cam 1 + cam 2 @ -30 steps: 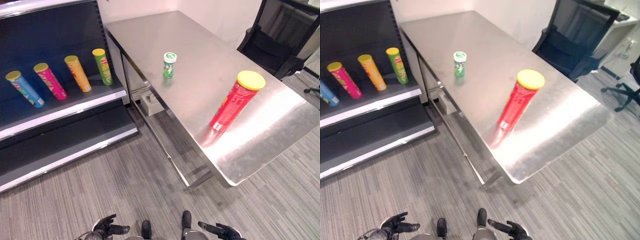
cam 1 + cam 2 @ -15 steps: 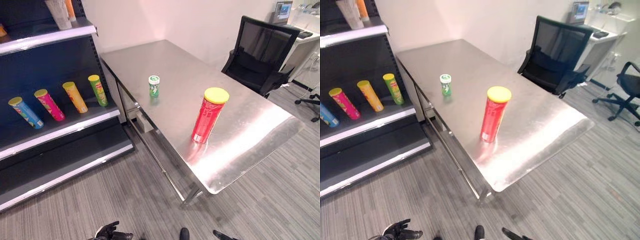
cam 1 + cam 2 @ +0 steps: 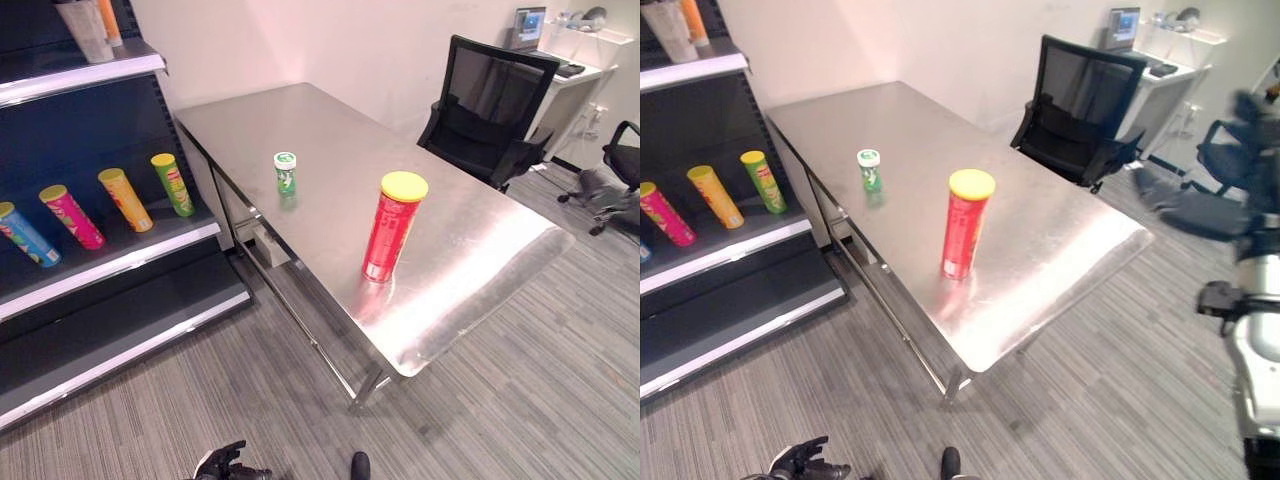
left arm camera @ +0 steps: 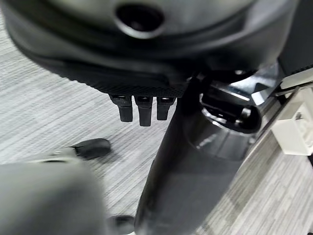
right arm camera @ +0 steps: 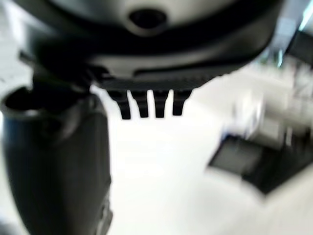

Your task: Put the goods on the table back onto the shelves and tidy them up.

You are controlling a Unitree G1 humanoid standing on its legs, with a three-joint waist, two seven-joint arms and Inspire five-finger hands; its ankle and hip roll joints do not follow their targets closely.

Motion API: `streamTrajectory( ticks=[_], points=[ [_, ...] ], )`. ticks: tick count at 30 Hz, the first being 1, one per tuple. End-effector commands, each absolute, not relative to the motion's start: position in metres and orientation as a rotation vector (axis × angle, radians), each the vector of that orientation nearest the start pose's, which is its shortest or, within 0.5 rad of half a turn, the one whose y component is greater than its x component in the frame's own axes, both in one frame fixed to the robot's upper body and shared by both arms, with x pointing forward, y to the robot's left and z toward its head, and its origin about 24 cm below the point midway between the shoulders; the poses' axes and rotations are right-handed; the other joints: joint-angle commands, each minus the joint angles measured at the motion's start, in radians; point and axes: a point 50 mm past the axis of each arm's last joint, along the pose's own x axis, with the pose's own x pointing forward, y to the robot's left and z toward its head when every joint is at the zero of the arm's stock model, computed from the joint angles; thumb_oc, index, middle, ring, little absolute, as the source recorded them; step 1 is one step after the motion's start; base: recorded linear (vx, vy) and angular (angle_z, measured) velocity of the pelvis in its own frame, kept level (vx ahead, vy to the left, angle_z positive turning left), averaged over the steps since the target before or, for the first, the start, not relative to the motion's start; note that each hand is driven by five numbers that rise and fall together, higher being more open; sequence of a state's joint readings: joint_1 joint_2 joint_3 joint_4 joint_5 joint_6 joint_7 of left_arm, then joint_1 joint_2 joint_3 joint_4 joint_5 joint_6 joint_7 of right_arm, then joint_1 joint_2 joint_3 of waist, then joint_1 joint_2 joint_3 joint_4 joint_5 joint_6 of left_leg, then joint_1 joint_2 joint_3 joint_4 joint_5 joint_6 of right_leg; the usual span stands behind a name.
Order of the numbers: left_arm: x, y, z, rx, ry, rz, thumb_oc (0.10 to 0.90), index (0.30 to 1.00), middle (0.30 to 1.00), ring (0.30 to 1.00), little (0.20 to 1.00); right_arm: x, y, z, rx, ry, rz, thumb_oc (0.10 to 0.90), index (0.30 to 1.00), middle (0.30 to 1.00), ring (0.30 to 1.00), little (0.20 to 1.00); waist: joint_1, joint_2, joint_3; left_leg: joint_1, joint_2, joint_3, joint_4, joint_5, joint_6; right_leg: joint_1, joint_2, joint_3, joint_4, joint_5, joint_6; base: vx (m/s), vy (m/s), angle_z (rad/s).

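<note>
A: Status, left to right?

B: Shelves (image 3: 110, 265) on the left. Middle shelf carries a row of upright cans: blue can (image 3: 25, 234), pink can (image 3: 70, 215), orange can (image 3: 124, 198), green can (image 3: 173, 183). Two more containers on the top shelf, too cropped to tell what they are.

A: Counter?

B: Steel counter (image 3: 480, 240) just right of the shelves. Small green bottle (image 3: 285, 172) upright near the shelf-side edge. Tall red can (image 3: 393, 226) with yellow lid upright, nearer the front, well apart from the bottle. Both still on the counter, not shelved.

A: Hands?

B: Left hand (image 3: 222, 464) low over the carpet, fingers (image 4: 139, 109) relaxed and straight, holding nothing. Right hand (image 5: 58, 166) in its wrist view: fingers straight, nothing held.

A: Anything else?

B: Black office chair (image 3: 480, 110) behind the counter, white desk (image 3: 575, 70) far right.
</note>
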State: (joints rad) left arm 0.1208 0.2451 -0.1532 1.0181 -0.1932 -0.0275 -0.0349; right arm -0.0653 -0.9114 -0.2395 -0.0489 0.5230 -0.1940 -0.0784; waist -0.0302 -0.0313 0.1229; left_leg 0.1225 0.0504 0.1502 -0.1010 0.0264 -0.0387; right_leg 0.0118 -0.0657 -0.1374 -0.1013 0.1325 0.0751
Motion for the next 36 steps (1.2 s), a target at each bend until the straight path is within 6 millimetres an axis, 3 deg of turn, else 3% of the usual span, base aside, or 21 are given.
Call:
streamTrajectory(
  ticks=[1,10,24,36],
  points=[
    [0.116,0.235,-0.146,0.149,1.026,0.048,0.8,0.9,0.9,0.9,0.9,0.247,-0.332,0.232,-0.325,-0.564,-0.2,0.8,0.9,0.9,0.9,0.9,0.02,-0.013,0.006,0.015,0.019,0.009,0.014,-0.085,-0.034,0.064,-0.095,-0.034,0.014,-0.072,0.116,0.01,-0.008,0.11],
    [0.111,0.231,-0.149,0.146,1.036,0.036,0.8,0.9,0.9,0.9,0.9,0.26,-0.301,0.242,-0.308,-0.586,-0.01,0.8,0.9,0.9,0.9,0.9,0.043,-0.021,-0.001,0.009,0.022,-0.003,0.014,-0.079,-0.043,0.075,-0.1,-0.064,0.014,-0.075,0.114,0.01,-0.008,0.12],
    [0.105,0.229,-0.151,0.148,1.05,0.024,0.8,0.9,0.9,0.9,0.9,0.271,-0.291,0.244,-0.372,-0.523,0.096,0.8,0.9,0.9,0.9,0.9,0.055,-0.031,-0.005,0.002,0.023,-0.01,0.014,-0.075,-0.048,0.08,-0.104,-0.085,0.014,-0.076,0.115,0.0,-0.002,0.02],
    [0.104,0.227,-0.152,0.149,1.056,0.017,0.8,0.9,0.9,0.9,0.9,0.288,-0.283,0.257,-0.451,-0.498,0.136,0.8,0.9,0.9,0.9,0.9,0.073,-0.044,-0.006,-0.003,0.028,-0.021,0.014,-0.07,-0.056,0.086,-0.103,-0.102,0.014,-0.08,0.113,0.0,-0.006,0.06]
  ],
)
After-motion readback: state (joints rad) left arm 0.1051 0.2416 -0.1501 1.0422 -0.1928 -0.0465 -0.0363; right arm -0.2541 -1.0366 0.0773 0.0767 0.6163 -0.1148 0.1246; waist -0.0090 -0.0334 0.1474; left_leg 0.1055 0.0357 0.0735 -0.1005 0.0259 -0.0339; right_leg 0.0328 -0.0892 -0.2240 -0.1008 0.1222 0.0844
